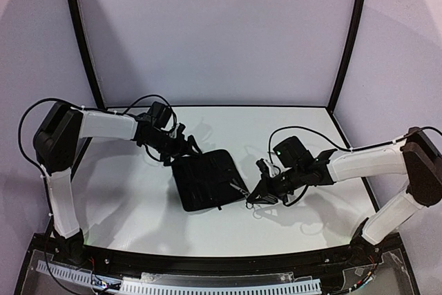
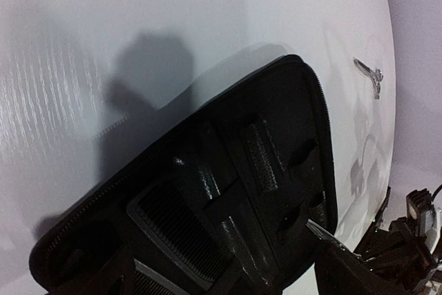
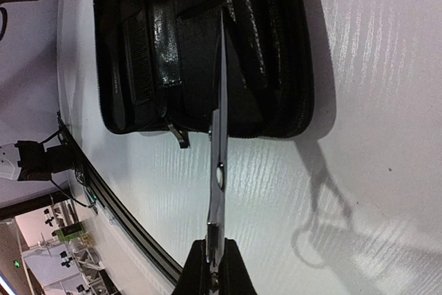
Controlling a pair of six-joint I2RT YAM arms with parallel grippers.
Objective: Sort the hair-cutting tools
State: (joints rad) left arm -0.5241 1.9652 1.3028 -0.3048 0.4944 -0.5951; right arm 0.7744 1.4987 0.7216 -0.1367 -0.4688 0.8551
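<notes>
The black zip case (image 1: 207,179) lies open in the middle of the table. Two black combs (image 2: 181,229) (image 2: 261,158) lie inside it. My right gripper (image 1: 257,195) is shut on the handle end of a pair of silver scissors (image 3: 219,164). Their blades point at the case's near right edge, the tip over its rim. A small silver hair clip lies on the table beyond the case. My left gripper (image 1: 185,147) hangs over the case's far left corner with its fingers (image 2: 345,274) wide apart, and I see nothing held between them.
The white table (image 1: 138,191) is walled by pale panels with black posts (image 1: 83,39) at the back corners. The table's front rail (image 3: 117,219) runs close behind my right gripper. Both arms reach inward from the table's sides toward the case.
</notes>
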